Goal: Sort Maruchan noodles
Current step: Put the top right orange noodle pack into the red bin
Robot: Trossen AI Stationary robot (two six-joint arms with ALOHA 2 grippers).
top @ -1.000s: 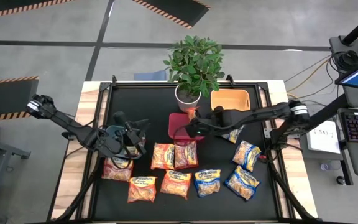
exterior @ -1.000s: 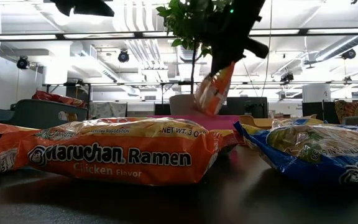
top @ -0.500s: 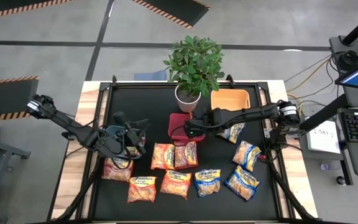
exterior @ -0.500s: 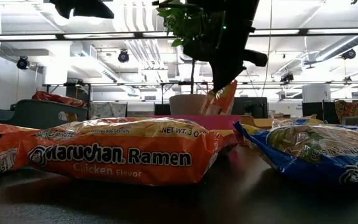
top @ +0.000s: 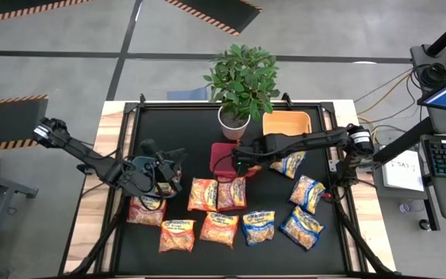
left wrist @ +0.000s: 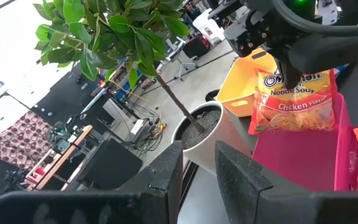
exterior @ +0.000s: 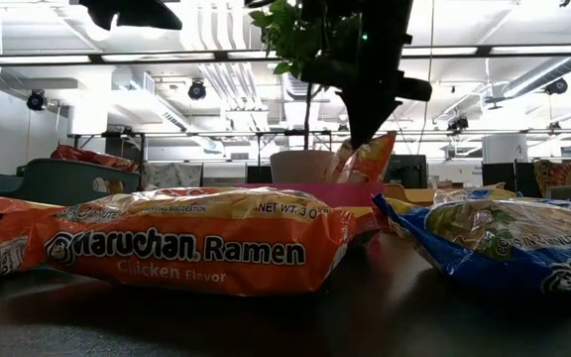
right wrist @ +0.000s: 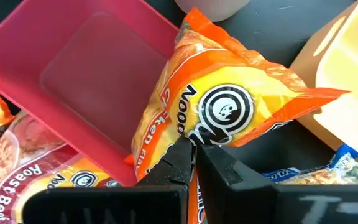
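right gripper [right wrist: 194,155]: closed on an orange chicken noodle packet [right wrist: 216,118], hanging over the edge of the red bin [top: 221,155] | left gripper [top: 169,174]: fingers apart, empty, near desk's [top: 176,124] left side | other packets [top: 219,229]: one in the blue-grey bin, the rest flat on desk, in front of the bins
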